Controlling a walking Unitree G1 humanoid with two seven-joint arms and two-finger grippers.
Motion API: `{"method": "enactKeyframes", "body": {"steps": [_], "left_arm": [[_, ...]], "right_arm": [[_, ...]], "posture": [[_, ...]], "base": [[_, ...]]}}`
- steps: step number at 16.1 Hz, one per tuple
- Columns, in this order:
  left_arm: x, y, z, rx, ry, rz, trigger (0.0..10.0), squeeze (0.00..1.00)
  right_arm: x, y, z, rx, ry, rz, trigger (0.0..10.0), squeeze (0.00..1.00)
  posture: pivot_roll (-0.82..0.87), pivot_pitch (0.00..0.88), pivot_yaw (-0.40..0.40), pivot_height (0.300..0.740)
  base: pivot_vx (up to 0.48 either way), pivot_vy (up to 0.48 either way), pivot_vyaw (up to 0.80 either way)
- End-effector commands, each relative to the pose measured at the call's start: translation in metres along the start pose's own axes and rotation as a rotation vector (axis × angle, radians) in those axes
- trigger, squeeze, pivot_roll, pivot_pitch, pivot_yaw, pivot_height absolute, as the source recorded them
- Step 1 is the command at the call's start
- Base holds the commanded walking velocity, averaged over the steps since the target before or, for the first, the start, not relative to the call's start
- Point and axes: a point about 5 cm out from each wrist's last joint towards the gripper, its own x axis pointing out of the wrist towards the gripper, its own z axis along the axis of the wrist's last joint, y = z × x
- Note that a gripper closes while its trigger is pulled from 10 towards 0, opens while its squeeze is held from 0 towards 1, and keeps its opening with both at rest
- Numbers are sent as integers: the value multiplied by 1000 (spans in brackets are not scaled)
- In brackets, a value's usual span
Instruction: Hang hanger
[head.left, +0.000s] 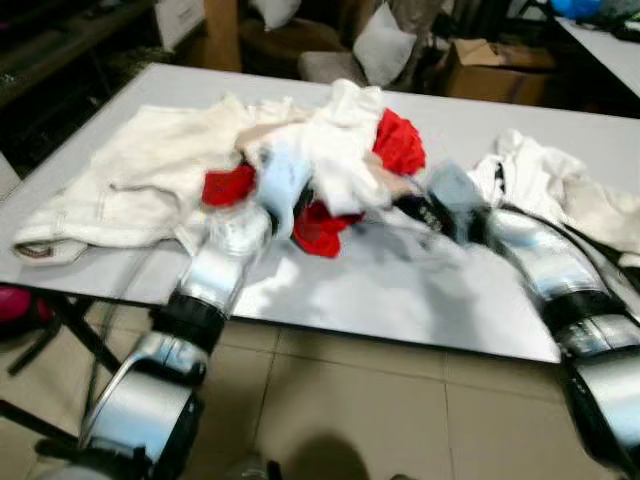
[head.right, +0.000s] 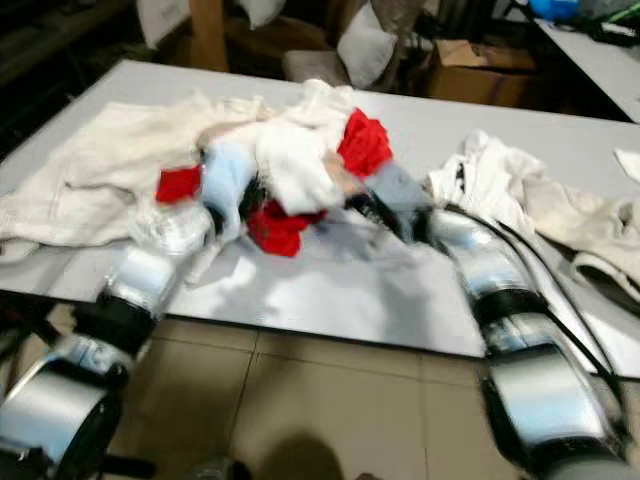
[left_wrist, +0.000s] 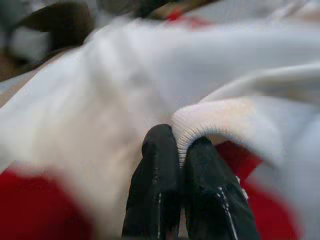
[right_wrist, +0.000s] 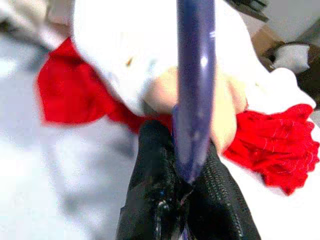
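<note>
right gripper (right_wrist: 187, 192) – jaws clamped on purple hanger (right_wrist: 194, 90), bar running straight out ahead | left gripper (left_wrist: 182, 160) – jaws pinched on white garment's ribbed hem (left_wrist: 210, 127), red cloth just beside | table (head.left: 420, 300)

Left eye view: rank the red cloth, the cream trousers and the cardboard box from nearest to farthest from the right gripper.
1. Red cloth: in the pile, just beyond the right gripper, toward the robot's left.
2. Cream trousers: spread across the table's left side.
3. Cardboard box: on the floor past the table's far edge.
</note>
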Motion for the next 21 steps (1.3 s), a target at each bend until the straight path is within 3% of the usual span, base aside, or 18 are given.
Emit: {"method": "enactKeyframes", "body": {"steps": [1,3,4,6,7,9,12,13,14,15,16,17,18,21], "left_arm": [[-2,19,4,6,-24,120,10000,0],[-4,43,13,-40,-64,264,10000,0],[-6,63,27,-99,-141,364,10000,0],[-5,78,42,-176,-214,420,10000,0],[-4,79,42,-165,-212,410,10000,0],[-3,67,9,-32,-46,330,10000,0],[-12,65,-30,-33,79,382,10000,0],[-13,64,-34,-32,88,381,10000,0],[-15,63,-40,-15,102,363,10000,0],[-16,54,-47,-31,102,247,10000,0],[-17,47,-51,-72,95,135,10000,82],[-23,41,-58,-92,81,10,10000,1000],[-31,43,-62,-83,71,-33,10000,1000],[-52,50,-57,-80,-16,-132,10000,1000]], "right_arm": [[-7,16,-18,-28,82,86,10000,0],[-17,19,-23,-52,85,104,10000,0],[-24,17,-21,-42,65,114,10000,0],[-34,16,-14,-59,45,140,10000,0],[-37,16,-12,-71,43,148,10000,0],[-66,14,8,-85,-4,203,10000,0],[-102,9,31,-78,-26,259,10000,0],[-108,7,36,-72,-38,262,10000,0],[-117,4,44,-63,-60,259,10000,0],[-123,-3,53,-52,-103,211,10000,0],[-127,-6,58,-34,-136,183,10000,0],[-132,-9,64,10,-197,124,10000,0],[-135,-8,66,59,-223,73,10000,0],[-131,5,54,231,-147,18,10000,0]], "posture": [[-103,0,59,740],[-104,0,68,740],[-105,0,74,740],[-104,0,79,740],[-104,0,79,740],[-100,0,77,740],[-105,0,74,740],[-106,0,75,740],[-106,0,78,740],[-110,0,84,740],[-110,0,84,740],[-106,0,86,740],[-101,0,77,740],[-87,0,47,740]], "base": [[0,0,0],[0,0,0],[0,0,0],[0,0,0],[0,0,0],[0,0,0],[0,0,0],[0,0,0],[0,0,0],[0,0,0],[0,0,0],[0,0,0],[0,0,0],[0,0,0]]}}
